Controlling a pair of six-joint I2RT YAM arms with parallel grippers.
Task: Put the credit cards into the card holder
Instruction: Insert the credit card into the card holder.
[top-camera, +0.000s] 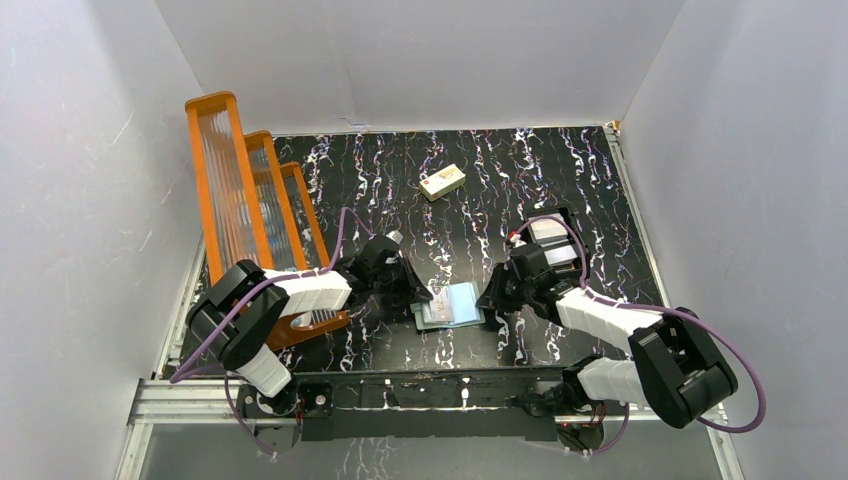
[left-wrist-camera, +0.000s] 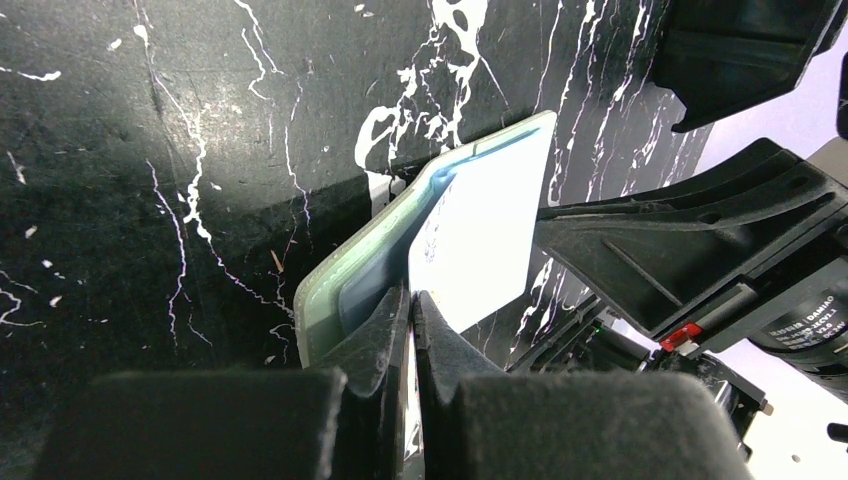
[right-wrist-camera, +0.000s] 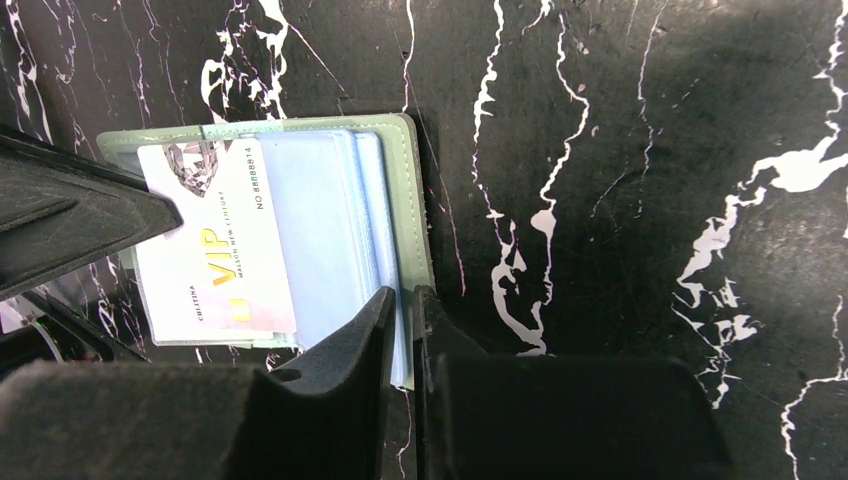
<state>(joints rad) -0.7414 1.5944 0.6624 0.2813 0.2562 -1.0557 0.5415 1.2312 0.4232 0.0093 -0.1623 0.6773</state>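
The card holder (top-camera: 452, 306) lies open on the black marbled table, grey-green cover down and pale blue lining (right-wrist-camera: 320, 230) up. My left gripper (left-wrist-camera: 412, 292) is shut on the edge of a whitish credit card (left-wrist-camera: 470, 240) printed with "VIP". That card (right-wrist-camera: 215, 240) is tilted up over the left part of the lining. My right gripper (right-wrist-camera: 402, 292) pinches the holder's near right edge (right-wrist-camera: 412, 200), with lining and cover between its fingers. In the top view the left gripper (top-camera: 418, 296) and the right gripper (top-camera: 493, 297) flank the holder.
An orange rack (top-camera: 250, 200) with clear panels stands at the left. A cream block (top-camera: 441, 182) lies at the back centre. A black boxy tray (top-camera: 552, 232) sits behind the right arm. White walls close off three sides.
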